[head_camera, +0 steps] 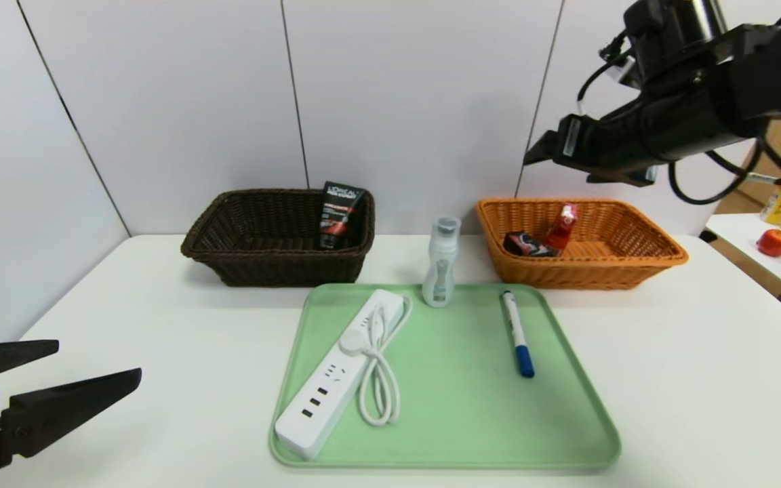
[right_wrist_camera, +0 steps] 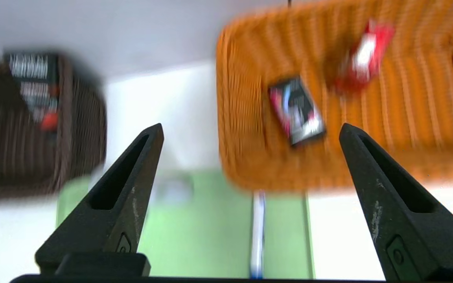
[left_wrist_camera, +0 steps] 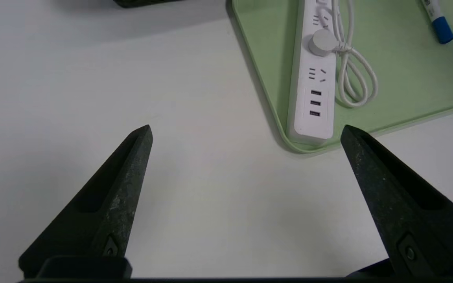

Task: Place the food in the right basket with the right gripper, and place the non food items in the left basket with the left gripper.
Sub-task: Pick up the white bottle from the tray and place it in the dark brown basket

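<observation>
A small carton and a red bottle lie in the orange basket; the right claw hangs above, spread and empty. Left claw spread over the table.

You get bright, even light from overhead, with soft shadows under the dark brown wicker basket and the pale green plastic tray. Your right wrist view is motion-smeared: the orange-tan wicker basket at 1 o'clock blurs. Head and left wrist views stay crisp.

Orange-tan woven right basket, dark brown left basket, pale green tray.
</observation>
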You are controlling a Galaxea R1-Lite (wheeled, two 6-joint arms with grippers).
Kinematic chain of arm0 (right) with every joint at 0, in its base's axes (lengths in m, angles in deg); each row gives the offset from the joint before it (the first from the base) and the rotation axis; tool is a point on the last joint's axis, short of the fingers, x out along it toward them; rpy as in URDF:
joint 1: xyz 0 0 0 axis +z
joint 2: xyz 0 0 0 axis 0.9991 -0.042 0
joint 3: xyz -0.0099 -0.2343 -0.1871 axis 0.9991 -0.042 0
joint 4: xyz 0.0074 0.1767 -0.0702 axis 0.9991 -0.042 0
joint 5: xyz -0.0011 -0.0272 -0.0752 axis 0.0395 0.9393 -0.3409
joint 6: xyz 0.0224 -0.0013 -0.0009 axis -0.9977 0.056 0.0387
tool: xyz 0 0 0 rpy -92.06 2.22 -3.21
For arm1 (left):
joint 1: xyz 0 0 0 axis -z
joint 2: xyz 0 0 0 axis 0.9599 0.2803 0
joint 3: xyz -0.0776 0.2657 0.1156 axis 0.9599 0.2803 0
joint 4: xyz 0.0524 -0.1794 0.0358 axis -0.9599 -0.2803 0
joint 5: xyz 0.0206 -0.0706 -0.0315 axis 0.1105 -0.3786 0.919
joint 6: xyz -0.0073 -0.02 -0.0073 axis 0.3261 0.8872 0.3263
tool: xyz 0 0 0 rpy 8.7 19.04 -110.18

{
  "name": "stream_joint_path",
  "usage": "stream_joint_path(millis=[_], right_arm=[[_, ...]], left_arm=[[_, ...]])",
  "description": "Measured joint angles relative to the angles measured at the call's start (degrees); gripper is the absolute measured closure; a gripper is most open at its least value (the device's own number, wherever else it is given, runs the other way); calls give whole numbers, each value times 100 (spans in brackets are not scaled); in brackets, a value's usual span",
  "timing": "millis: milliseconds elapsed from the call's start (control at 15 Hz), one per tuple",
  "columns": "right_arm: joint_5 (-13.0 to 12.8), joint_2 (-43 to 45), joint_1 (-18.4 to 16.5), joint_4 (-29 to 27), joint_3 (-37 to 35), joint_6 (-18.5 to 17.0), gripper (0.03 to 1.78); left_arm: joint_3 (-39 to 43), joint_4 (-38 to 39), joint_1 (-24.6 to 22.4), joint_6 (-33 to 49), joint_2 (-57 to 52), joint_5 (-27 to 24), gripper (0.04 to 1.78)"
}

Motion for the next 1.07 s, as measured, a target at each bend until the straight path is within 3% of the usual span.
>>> stream_joint_path(millis=[200,400,600,867,1067], right_arm=[[177,942,234,-953,-937,-37,20],[226,1771,315,-1114,-2181,-48,17],[228,2492,312,-1143,-3165,-59,15],[215,2988,205,-1136,-3757,-325,13],[223,3089,83,-1134,-3810,-340,12]], left_arm=[[-473,-17,5,11,282,-16,13],[-1152,-122,143,33,735,-46,13],[-2121,-900,684,210,1364,-41,13],[-3408,-1842,1565,1646,2417,-378,13],[-3610,-1919,1926,2057,2982,-746,13]])
